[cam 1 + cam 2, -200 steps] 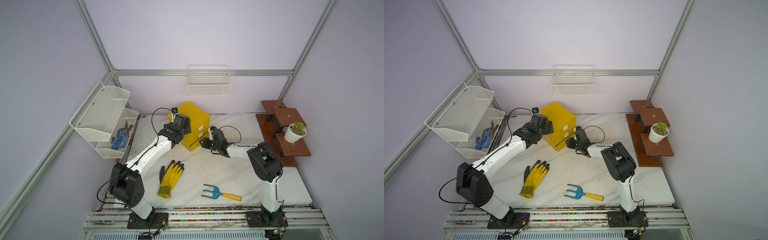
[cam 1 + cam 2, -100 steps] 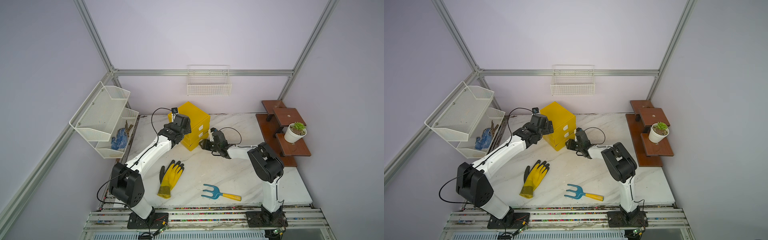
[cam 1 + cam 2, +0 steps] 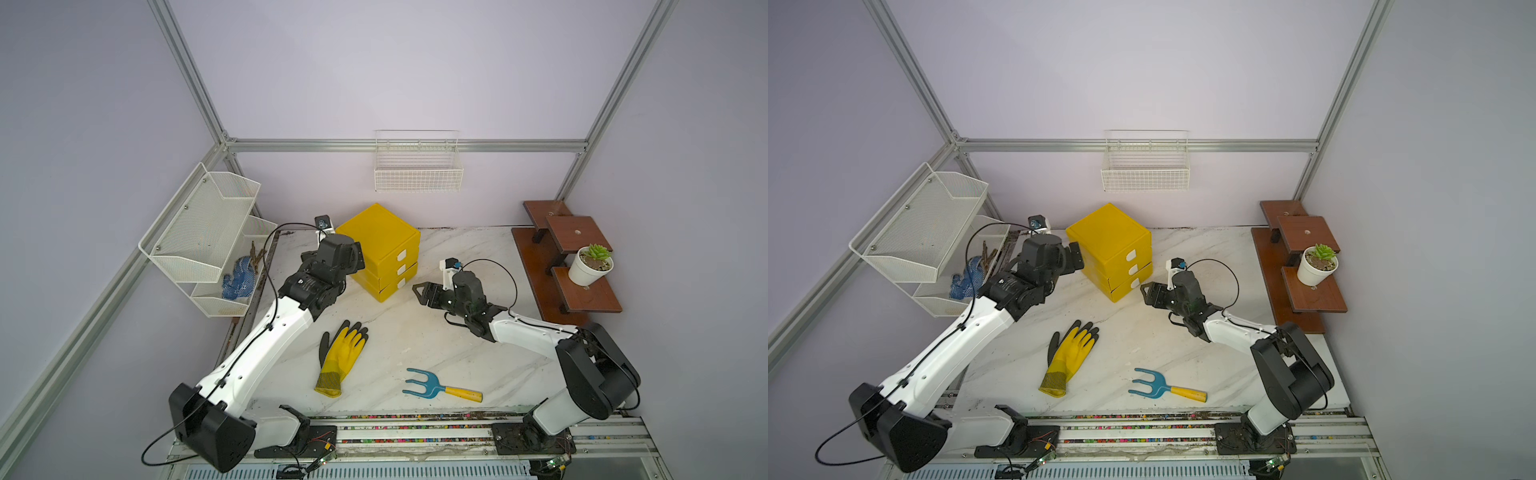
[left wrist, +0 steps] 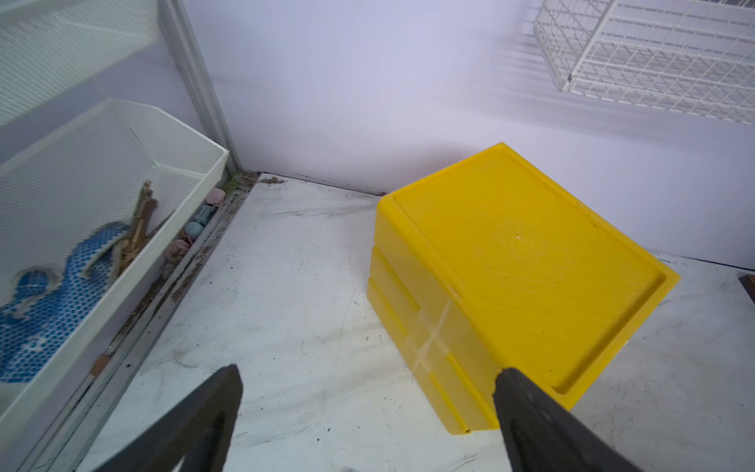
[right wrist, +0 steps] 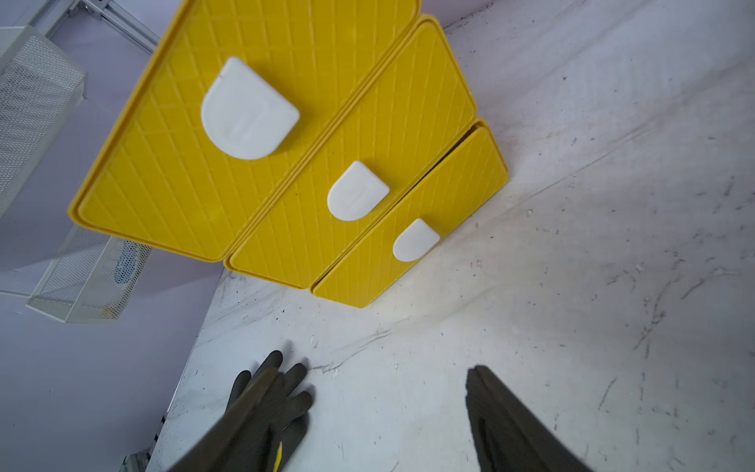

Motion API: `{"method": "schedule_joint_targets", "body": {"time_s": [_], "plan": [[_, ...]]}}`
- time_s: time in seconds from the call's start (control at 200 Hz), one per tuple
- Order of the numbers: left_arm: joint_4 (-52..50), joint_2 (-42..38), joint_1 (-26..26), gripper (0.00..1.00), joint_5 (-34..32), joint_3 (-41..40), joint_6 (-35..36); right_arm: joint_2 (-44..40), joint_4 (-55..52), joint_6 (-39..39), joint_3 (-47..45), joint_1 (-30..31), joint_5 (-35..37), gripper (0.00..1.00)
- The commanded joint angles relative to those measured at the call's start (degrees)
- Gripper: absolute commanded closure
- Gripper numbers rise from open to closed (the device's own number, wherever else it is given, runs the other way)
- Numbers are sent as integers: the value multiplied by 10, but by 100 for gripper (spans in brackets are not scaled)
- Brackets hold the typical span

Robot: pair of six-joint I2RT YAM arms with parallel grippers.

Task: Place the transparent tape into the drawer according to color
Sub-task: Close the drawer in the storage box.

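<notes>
A marble table (image 3: 457, 249) inside a lilac-walled cell carries a yellow three-drawer cabinet (image 3: 378, 237) near the back wall.

The right gripper (image 3: 420, 293) points at the drawer fronts. A second ago it sat close up against the lowest drawer (image 5: 457, 184) with its fingers partly open. Now it has drawn back a little, bare marble shows between it and the cabinet, and its fingers stand apart with nothing between them. In the right wrist view that lowest drawer sits slightly out from the cabinet at one end, a thin dark gap showing. The two drawers above it are pushed in flush.

The left gripper (image 4: 367, 374) has moved up and sideways. It hangs at the cabinet's other side, fingers spread wide and empty, one finger just beside the cabinet's corner.

No tape roll can be made out on the table or in either gripper. A few small pink and teal round things (image 4: 194, 229) lie in the gap under the white mesh shelf (image 3: 199, 232), too blurred to name.

A yellow and black glove (image 3: 340, 357) and a blue hand rake (image 3: 432, 384) with a yellow handle lie toward the front of the table, both where they were.
</notes>
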Motion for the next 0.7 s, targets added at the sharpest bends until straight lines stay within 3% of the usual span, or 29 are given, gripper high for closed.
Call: {"method": "schedule_joint_targets", "body": {"time_s": [0.0, 0.085, 0.285, 0.31, 0.325, 0.45, 0.565, 0.695], "plan": [[63, -26, 13, 0, -63, -70, 65, -36, 26, -20, -14, -1, 23, 23], [132, -44, 26, 0, -73, -139, 105, -52, 29, -30, -20, 0, 33, 19], [230, -37, 70, 0, -8, -236, 163, -76, 41, -46, -33, -1, 76, 13], [245, -32, 76, 0, -4, -247, 172, -80, 45, -47, -35, -1, 81, 2], [255, -29, 79, 0, -4, -252, 178, -81, 46, -47, -36, -1, 84, 0], [316, -3, 122, 0, -12, -290, 185, -97, 54, -53, -44, -1, 103, 0], [360, 5, 174, 0, 26, -326, 175, -111, 54, -60, -51, -1, 124, 0], [436, 18, 208, 0, 9, -374, 185, -117, 54, -65, -54, -2, 138, 0]]}}
